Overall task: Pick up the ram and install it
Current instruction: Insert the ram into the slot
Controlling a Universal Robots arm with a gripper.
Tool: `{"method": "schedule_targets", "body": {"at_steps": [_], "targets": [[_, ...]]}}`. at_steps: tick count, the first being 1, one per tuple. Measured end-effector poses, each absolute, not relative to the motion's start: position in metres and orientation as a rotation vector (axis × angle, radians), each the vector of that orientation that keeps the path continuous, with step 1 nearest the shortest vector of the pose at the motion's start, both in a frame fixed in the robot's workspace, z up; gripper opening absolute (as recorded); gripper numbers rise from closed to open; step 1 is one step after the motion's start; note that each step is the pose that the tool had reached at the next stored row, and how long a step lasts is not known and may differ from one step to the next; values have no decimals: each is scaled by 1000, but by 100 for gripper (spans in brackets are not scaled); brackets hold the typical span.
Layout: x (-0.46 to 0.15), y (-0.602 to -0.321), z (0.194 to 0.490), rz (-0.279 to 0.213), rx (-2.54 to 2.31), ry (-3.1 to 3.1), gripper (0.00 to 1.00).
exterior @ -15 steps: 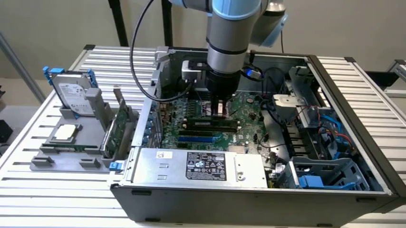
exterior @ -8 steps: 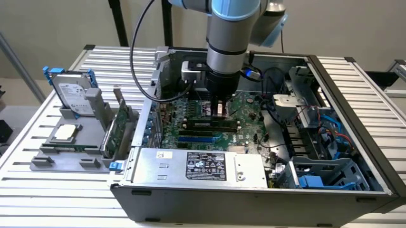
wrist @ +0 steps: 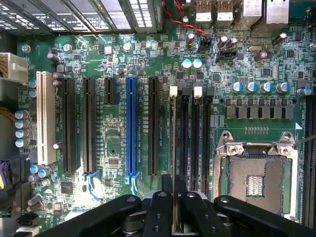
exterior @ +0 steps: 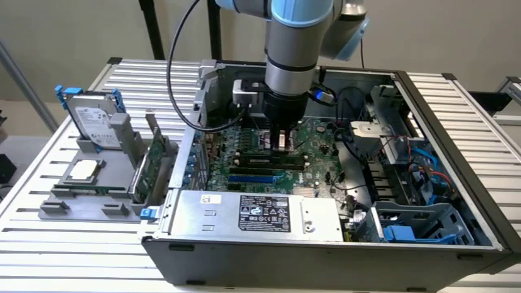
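Note:
The ram [wrist: 173,148] shows edge-on as a thin strip, standing upright between my fingers. My gripper [wrist: 174,200] is shut on its top edge, one black finger [wrist: 159,210] on each side. The stick runs along the outermost memory slot, the one with a white latch [wrist: 173,91]; whether it sits in the slot or just above it I cannot tell. Three more black memory slots [wrist: 185,138] lie beside it, bare. In the exterior view the gripper [exterior: 281,141] reaches straight down into the open computer case [exterior: 456,152], over the green motherboard [exterior: 313,137].
A CPU socket [wrist: 256,173] lies next to the memory slots, with a blue slot [wrist: 131,128] and a white slot [wrist: 46,118] on the other side. Outside the case, a grey fixture [exterior: 82,198] holds a hard drive [exterior: 94,119], an expansion card [exterior: 150,165] and a chip [exterior: 84,171]. The power supply [exterior: 252,210] fills the case's front.

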State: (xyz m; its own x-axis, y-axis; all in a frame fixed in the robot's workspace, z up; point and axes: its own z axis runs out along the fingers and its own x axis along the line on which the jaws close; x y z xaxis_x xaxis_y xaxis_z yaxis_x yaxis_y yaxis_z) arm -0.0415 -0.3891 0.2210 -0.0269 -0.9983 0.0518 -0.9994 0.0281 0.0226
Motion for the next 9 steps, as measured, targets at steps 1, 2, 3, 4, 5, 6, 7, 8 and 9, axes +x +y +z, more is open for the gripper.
{"method": "schedule_targets", "body": {"at_steps": [1,2,3,4,5,6,7,8,9], "targets": [[-42,-389,221,31,2154,-2214,100],[-41,-389,221,31,2154,-2214,100],[-41,-389,221,31,2154,-2214,100],[-41,-389,221,31,2154,-2214,100],[-41,-389,221,31,2154,-2214,100],[-41,-389,221,31,2154,-2214,100],[-41,-389,221,31,2154,-2214,100],[-41,-389,221,31,2154,-2214,100],[-41,-389,221,31,2154,-2214,100]]}}
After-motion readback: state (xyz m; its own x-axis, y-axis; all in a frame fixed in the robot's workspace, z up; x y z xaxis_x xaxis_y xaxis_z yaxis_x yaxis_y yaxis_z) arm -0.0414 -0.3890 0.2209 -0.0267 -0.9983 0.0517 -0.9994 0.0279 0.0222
